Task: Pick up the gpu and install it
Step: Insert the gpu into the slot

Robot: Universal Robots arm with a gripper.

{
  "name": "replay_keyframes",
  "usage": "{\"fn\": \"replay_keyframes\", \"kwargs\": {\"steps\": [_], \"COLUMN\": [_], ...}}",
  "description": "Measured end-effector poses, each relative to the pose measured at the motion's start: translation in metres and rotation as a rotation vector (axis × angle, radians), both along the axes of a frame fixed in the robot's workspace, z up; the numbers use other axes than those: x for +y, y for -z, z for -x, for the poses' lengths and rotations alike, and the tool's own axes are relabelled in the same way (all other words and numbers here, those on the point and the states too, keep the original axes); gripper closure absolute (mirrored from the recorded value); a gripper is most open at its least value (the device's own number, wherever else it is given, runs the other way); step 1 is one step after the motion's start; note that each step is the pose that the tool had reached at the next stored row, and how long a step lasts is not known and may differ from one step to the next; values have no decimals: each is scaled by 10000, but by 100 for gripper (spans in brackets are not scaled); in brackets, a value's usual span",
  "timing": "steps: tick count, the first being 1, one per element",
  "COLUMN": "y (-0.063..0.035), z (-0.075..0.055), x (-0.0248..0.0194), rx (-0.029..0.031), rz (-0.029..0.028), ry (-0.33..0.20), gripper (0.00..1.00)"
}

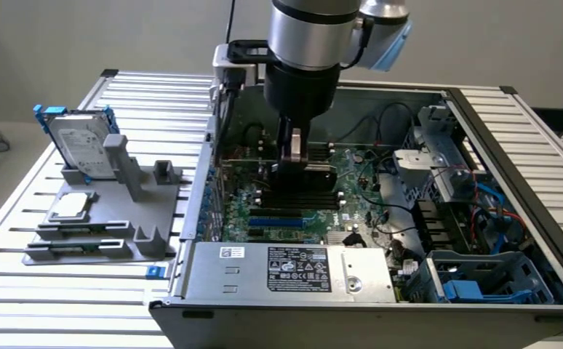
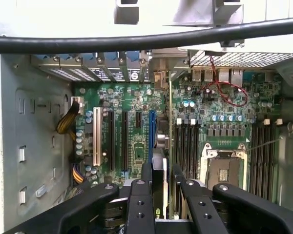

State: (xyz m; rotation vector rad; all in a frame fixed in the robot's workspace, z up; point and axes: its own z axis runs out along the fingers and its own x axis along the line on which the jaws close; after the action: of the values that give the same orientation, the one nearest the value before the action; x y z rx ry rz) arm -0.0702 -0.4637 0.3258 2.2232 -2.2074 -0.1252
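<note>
My gripper [image 1: 297,161] reaches down into the open computer case [image 1: 514,156] and is shut on the gpu [image 1: 310,179], a thin card with a black cover, held upright on its edge just above the motherboard [image 1: 359,207]. From the wrist, the gpu [image 2: 159,187] appears edge-on between my two black fingers [image 2: 139,197], with the gripper [image 2: 162,195] centred on it. It hangs over the board close to the blue expansion slot [image 2: 151,136], with black slots [image 2: 124,141] and a white slot [image 2: 96,141] beside that. Whether the card's edge touches a slot is hidden.
A grey fixture [image 1: 116,218] on the slatted table [image 1: 29,291] at the exterior view's left holds a silver hard drive [image 1: 80,149] with blue rails and a small silver chip [image 1: 72,205]. Inside the case are the power supply [image 1: 292,267], a drive cage [image 1: 437,156] and cables [image 2: 136,41].
</note>
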Motion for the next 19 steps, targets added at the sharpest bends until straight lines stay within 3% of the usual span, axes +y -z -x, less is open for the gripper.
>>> {"fn": "replay_keyframes", "kwargs": {"steps": [10,16,19], "y": [182,290,312], "z": [1,1,1], "x": [-2,-25,-27], "rx": [0,1,16], "rz": [0,7,40], "ry": [3,2,1], "gripper": [73,73,73]}}
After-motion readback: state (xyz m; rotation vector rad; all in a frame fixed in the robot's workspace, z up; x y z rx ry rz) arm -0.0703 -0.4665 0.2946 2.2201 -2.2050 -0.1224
